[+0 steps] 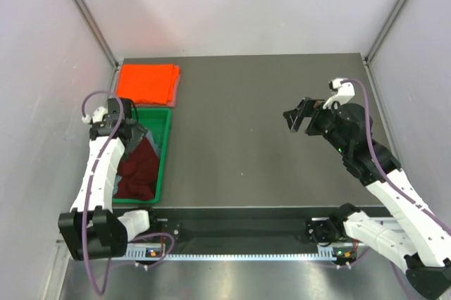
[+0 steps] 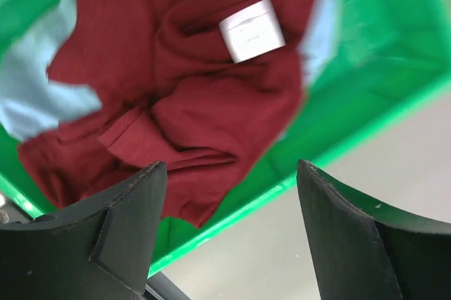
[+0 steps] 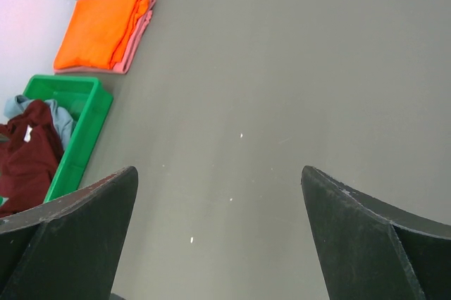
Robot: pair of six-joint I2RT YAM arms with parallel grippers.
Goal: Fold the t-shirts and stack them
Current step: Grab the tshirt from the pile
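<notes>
A crumpled dark maroon t-shirt [image 1: 138,167] lies in the green tray [image 1: 165,146], with a grey-blue shirt [image 3: 62,118] partly under it. In the left wrist view the maroon shirt [image 2: 190,96] shows a white label, with grey-blue cloth [image 2: 28,96] beside it. A folded orange t-shirt [image 1: 146,82] lies on a pinkish folded cloth at the table's back left; it also shows in the right wrist view [image 3: 99,29]. My left gripper [image 1: 134,133] is open and empty above the tray's far end [image 2: 232,180]. My right gripper [image 1: 296,118] is open and empty above the table's right part.
The dark grey table [image 1: 261,138] stretches between the tray and the right arm. White walls and metal posts stand at the left, back and right. The tray's right rim shows between the left fingers.
</notes>
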